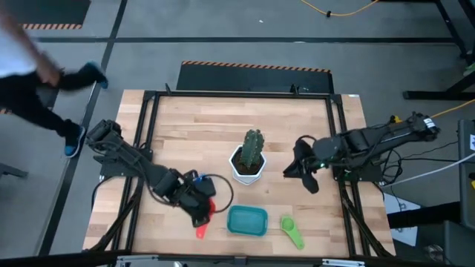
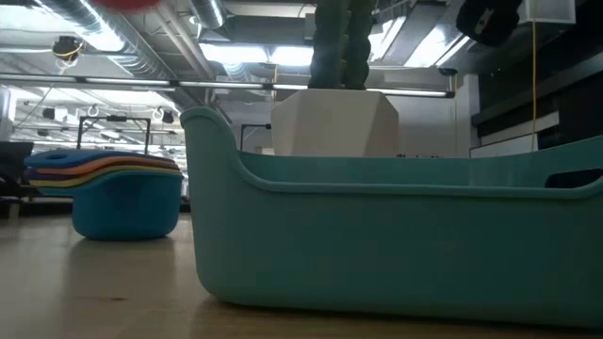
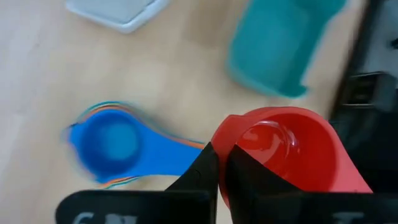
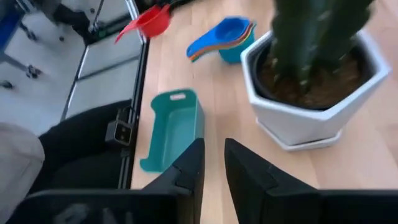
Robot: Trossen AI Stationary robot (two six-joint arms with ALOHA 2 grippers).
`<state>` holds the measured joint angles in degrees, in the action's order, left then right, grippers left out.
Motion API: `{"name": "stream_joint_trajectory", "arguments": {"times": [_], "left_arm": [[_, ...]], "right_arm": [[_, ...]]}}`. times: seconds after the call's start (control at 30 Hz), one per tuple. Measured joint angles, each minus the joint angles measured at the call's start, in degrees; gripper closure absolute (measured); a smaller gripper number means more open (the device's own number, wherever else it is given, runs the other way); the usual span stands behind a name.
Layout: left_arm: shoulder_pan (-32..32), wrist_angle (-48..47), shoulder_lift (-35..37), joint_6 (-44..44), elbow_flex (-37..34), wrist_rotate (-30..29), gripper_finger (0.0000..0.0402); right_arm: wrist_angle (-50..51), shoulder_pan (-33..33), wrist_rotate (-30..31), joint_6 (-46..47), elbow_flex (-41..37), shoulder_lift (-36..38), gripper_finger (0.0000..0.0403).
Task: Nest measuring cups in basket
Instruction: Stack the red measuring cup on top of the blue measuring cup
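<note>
My left end effector (image 3: 217, 180) was clamped on the red cup (image 3: 280, 149); the basket (image 1: 246, 220) beside it was empty, stack (image 3: 112, 146) unmoved.

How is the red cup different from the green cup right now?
The red cup is held in the left gripper, above the table; the green cup lies loose on the table. The red cup is left of the basket, the green one right of it. Both are small round scoops with flat handles.

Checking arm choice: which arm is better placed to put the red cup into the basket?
Left. Its pincer is shut on the red cup, close beside the basket. The right pincer holds nothing and sits farther off, past the cactus pot.
</note>
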<state>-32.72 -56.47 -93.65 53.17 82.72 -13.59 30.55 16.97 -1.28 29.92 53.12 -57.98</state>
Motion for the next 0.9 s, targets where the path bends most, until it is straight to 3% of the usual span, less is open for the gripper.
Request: {"name": "stream_joint_trajectory", "arguments": {"times": [0.23,0.6,0.9], "left_arm": [[6.18,-8.37,-0.04,-0.99,-0.63,-1.41,0.0394],[10.51,-8.5,-0.04,3.59,-9.14,-1.5,0.0393],[11.58,-7.27,-0.04,6.49,-10.91,0.03,0.0393]], "right_arm": [[-0.33,4.81,0.16,2.94,0.0,-5.09,0.0335],[-0.92,9.56,0.29,4.66,0.0,-11.38,0.0335],[-1.3,11.0,0.31,4.6,0.0,-12.85,0.0335]]}}
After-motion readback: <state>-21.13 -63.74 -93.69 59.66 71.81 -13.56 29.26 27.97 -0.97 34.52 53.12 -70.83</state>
